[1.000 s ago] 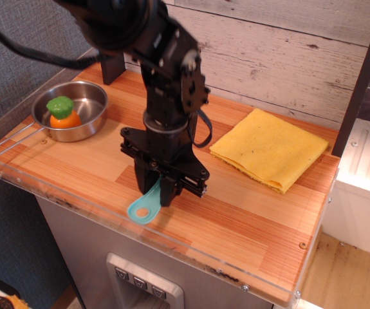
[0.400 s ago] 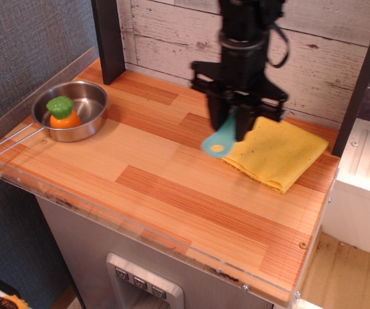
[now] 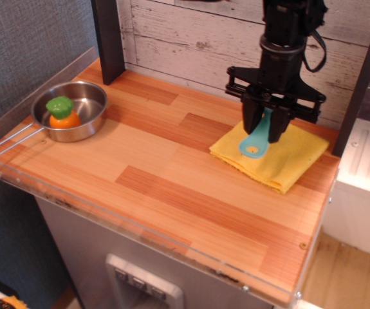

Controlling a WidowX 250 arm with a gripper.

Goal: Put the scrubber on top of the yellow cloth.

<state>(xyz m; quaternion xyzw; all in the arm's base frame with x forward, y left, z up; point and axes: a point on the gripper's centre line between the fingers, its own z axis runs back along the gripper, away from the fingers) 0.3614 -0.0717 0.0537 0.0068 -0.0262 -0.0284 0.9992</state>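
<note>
scrubber is pinched in the gripper right now, the two black fingers closed in on it with just the handle's width between them. the teal handle hangs down out of the jaws with the hole end lowest, and it sits in front of the cloth, over its middle. can't tell if the handle tip is actually touching the fabric or just above it. the bristle head is hidden up inside the gripper.

compared to a moment ago, the arm has slid over so the scrubber is now above the cloth itself rather than at its near left edge, and a second back it was way out over the front of the table, well apart from the cloth. the cloth hasn't budged.

the cloth lies folded on a wooden table, toward the back right corner. far to its left there's a metal bowl with an orange and green toy inside. a clear plastic strip runs along the table's front edge, whitewashed planks stand behind the cloth, and a dark post rises back left.
</note>
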